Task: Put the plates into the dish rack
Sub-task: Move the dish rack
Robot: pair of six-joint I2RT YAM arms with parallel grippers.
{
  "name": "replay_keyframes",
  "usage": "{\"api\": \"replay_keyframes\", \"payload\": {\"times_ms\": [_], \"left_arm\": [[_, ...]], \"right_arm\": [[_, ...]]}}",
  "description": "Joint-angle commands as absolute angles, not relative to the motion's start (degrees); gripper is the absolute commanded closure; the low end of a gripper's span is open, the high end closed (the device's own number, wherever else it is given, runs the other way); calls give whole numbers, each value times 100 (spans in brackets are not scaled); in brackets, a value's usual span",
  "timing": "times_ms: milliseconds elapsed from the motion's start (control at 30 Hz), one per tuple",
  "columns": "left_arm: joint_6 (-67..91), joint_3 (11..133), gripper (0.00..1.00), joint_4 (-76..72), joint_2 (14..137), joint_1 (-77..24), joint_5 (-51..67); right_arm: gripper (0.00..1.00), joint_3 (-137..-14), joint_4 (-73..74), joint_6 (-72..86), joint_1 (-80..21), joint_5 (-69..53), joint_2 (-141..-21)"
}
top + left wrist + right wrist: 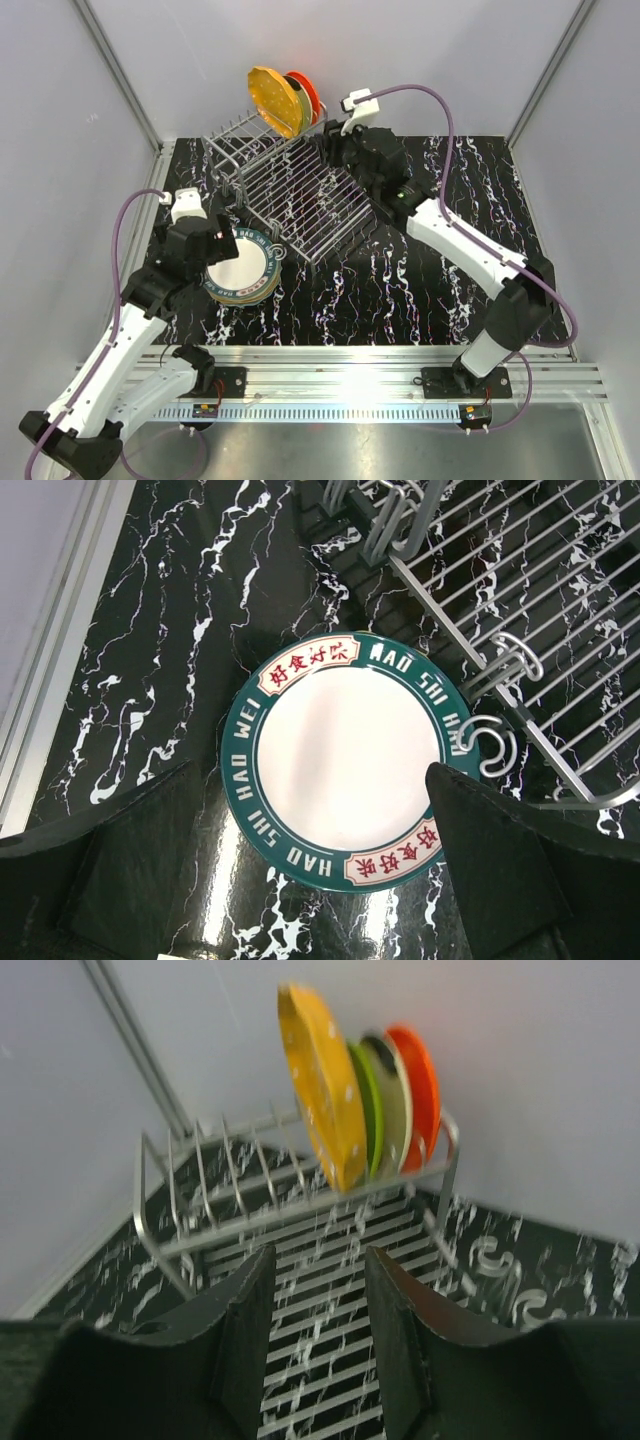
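While the left gripper (310, 780) is held wide open above the teal-rimmed white plate (240, 265) topping a stack (262, 288) just beside the dish rack's (300, 195) near corner, nothing is gripped. Farther back, the right gripper (320, 1260) is held over the rack's flat tray, jaws partly apart and empty. Beyond, a dotted orange plate (320, 1090), a lime green plate (368, 1100) and a red-orange plate (420, 1080) are stood on edge in the raised slots.
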State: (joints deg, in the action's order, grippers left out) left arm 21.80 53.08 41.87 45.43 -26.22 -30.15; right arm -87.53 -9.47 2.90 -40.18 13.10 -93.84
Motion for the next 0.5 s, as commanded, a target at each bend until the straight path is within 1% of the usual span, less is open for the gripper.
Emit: {"api": "replay_keyframes", "payload": {"times_ms": [0,100,467], "left_arm": [[2136,5309,1,3920,4386,-2488,-2945],[2127,5274,1,3911,4263,-2373,-2953],[2145,5221,1,3876,4131,-2127,-2971]], "right_arm": [[52,-8464,690,1046,-4069,844,-9702],[53,-8394,1072,1029,-4078,704,-9931],[52,-8209,1116,730,-4069,395,-10485]]}}
